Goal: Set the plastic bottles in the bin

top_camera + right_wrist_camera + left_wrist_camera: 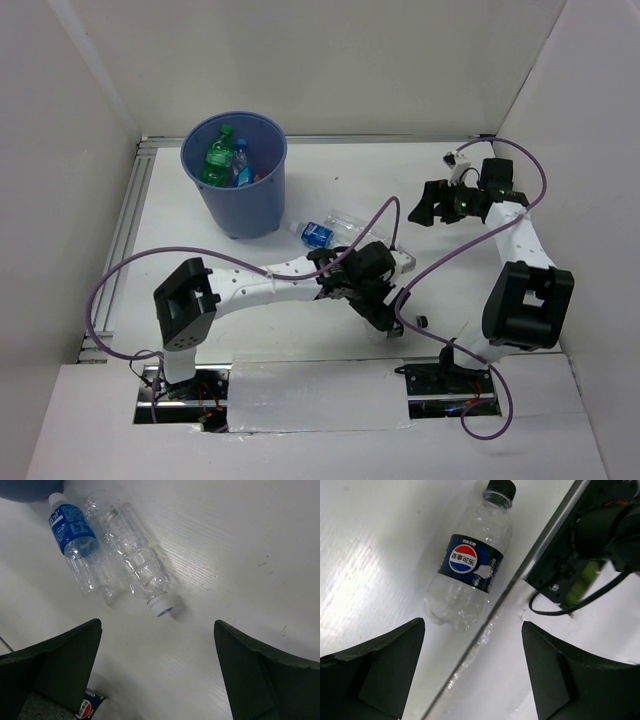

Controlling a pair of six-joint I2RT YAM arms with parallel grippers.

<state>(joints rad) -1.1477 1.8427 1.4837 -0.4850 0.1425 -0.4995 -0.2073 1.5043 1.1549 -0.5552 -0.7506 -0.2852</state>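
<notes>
Bin (245, 205) at left holds a green bottle (219, 153) and a blue bottle (241, 168); just beside it, a labelled bottle (317, 234) and a clear bottle (352, 222) lie touching on the surface (200, 290). Left fingers (380, 675) gape wide over a Pepsi bottle (470, 575), empty; right fingers (55, 665) wide too, gripping nothing.

Bin (240, 215) sits back-left on the bench (350, 170), bottles inside (221, 158). Two loose bottles (330, 228) lie side by side just right of it, and a lone bottle (469, 575) by the left hand (472, 630).

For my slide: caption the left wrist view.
Open left gripper above a clear, black-capped cola bottle lying on the white table.
</notes>
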